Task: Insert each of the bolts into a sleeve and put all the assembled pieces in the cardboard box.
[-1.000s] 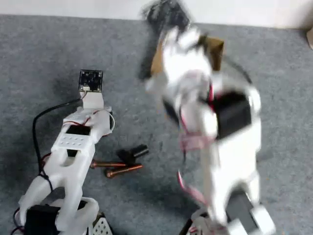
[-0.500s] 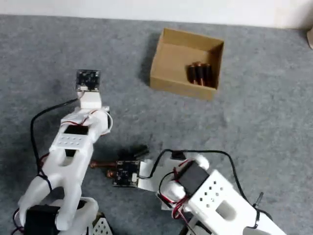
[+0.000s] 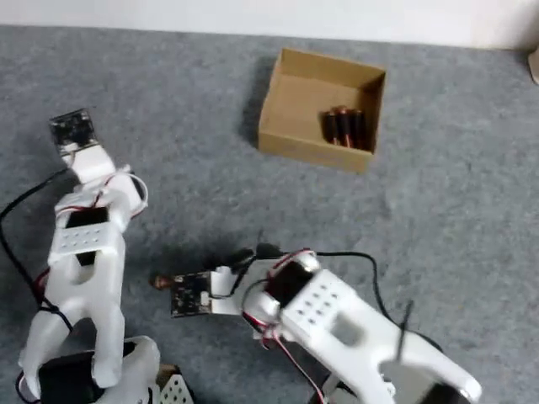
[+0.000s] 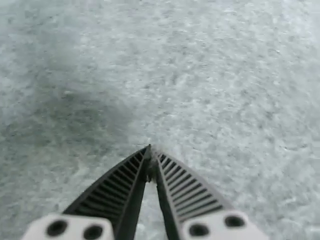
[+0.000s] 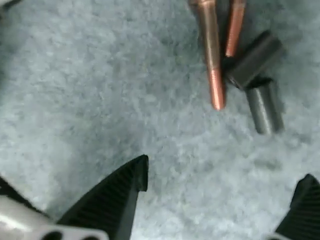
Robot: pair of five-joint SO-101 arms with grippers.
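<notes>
The left arm [image 3: 80,252] has swung left; the right arm [image 3: 328,311] crept left. Near, the right gripper [image 5: 225,170] gapes wide beside two bolts [image 5: 210,55] and two sleeves [image 5: 252,60] on the bench [image 3: 438,210]. The left gripper [image 4: 150,150] is pinched closed, empty. Far, the cardboard box [image 3: 312,151] holds assembled pieces [image 3: 344,126].

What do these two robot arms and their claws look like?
Both the left arm and right arm have white plastic shells with small hole grids, black motor blocks, thin red wires and looping black cables. The left gripper and right gripper have black, pointed fingers.
</notes>
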